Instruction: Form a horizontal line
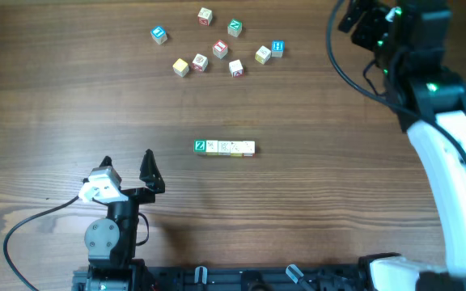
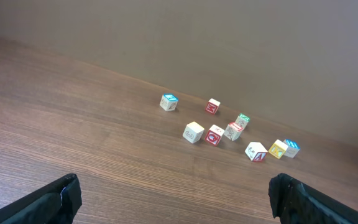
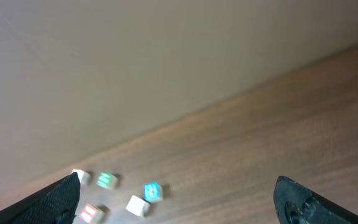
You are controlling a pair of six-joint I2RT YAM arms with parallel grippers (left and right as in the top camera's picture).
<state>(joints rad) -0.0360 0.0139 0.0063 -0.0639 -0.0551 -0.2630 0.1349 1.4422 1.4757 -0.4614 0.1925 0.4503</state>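
The horizontal line [image 1: 225, 147] is a short straight row of tiny cubes at the table's middle, with a green Z cube [image 1: 201, 145] at its left end and cream ones to the right. It shows only in the overhead view. My left gripper [image 1: 128, 166] is open and empty, low on the left, well short of the row; in the left wrist view [image 2: 176, 196] its fingers frame bare wood. My right gripper [image 1: 362, 20] is raised at the far right back, open and empty; in the right wrist view [image 3: 176, 199] its fingers are spread wide.
Several loose cubes lie scattered at the back: a blue one [image 1: 159, 34], a teal one [image 1: 235, 27], a red one [image 1: 220, 48], another blue one [image 1: 277, 48]. They also show in the left wrist view [image 2: 229, 127] and, blurred, in the right wrist view [image 3: 151, 191]. A wall rises behind the table.
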